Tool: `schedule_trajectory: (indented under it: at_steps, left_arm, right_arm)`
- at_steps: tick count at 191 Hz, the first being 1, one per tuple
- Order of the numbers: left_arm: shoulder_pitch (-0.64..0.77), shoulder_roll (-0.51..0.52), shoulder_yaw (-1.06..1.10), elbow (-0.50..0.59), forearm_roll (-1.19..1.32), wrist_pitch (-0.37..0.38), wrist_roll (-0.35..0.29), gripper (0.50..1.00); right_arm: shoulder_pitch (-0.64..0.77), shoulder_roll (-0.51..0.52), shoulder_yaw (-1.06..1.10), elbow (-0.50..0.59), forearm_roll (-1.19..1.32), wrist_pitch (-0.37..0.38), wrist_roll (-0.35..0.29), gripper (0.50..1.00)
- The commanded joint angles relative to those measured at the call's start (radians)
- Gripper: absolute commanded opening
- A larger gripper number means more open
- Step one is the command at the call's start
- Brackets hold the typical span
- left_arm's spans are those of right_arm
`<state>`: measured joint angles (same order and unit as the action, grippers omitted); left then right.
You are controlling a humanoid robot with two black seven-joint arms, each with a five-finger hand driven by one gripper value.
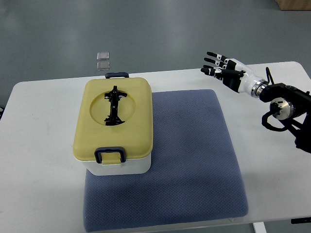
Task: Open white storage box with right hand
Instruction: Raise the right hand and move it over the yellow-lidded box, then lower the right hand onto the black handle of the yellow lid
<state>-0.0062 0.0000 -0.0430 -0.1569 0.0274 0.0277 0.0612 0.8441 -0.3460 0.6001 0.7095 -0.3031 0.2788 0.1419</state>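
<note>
A white storage box (119, 167) with a pale yellow lid (114, 119) stands on the left part of a blue-grey mat (194, 155). The lid is down, with a black folding handle (113, 106) lying flat in its round recess. A dark latch (111, 155) sits at the near edge and another latch (117, 75) at the far edge. My right hand (218, 67) hovers above the table's far right, well to the right of the box, fingers spread and empty. The left arm is out of view.
The mat lies on a white table (39, 145). Two small clear squares (102, 60) lie on the grey floor beyond the table's far edge. My right arm's black joints (286, 109) hang over the table's right edge.
</note>
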Motion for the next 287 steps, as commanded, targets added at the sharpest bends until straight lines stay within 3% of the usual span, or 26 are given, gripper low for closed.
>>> schedule_trajectory:
  at_steps: [1,72,98,163,194,225,287]
  left_arm:
    - [0.0,0.0,0.0,0.0,0.0,0.0,0.0,1.0]
    - [0.0,0.0,0.0,-0.001,0.0,0.0,0.0,1.0]
    - [0.002,0.0,0.0,0.0,0.0,0.0,0.0,1.0]
    - [0.002,0.0,0.0,0.0,0.0,0.0,0.0,1.0]
    - [0.002,0.0,0.0,0.0,0.0,0.0,0.0,1.0]
    - [0.002,0.0,0.0,0.0,0.0,0.0,0.0,1.0]
    - [0.002,0.0,0.0,0.0,0.0,0.0,0.0,1.0]
  right_arm:
    - [0.05,-0.027,-0.005,0.027,-0.206,-0.017,0.027,0.93]
    - [0.254,-0.119,-0.049,0.133,-0.86,-0.013,0.185,0.928]
    - [0.374,-0.131,-0.178,0.215,-0.987,-0.023,0.235,0.93]
    - [0.653,-0.137,-0.494,0.301,-1.093,-0.027,0.285,0.93]
    - [0.748,-0.1,-0.6,0.307,-1.151,-0.029,0.292,0.93]
    - [0.828,0.01,-0.655,0.312,-1.153,-0.029,0.295,0.93]
    - [0.84,0.124,-0.692,0.323,-1.191,-0.029,0.295,0.93]
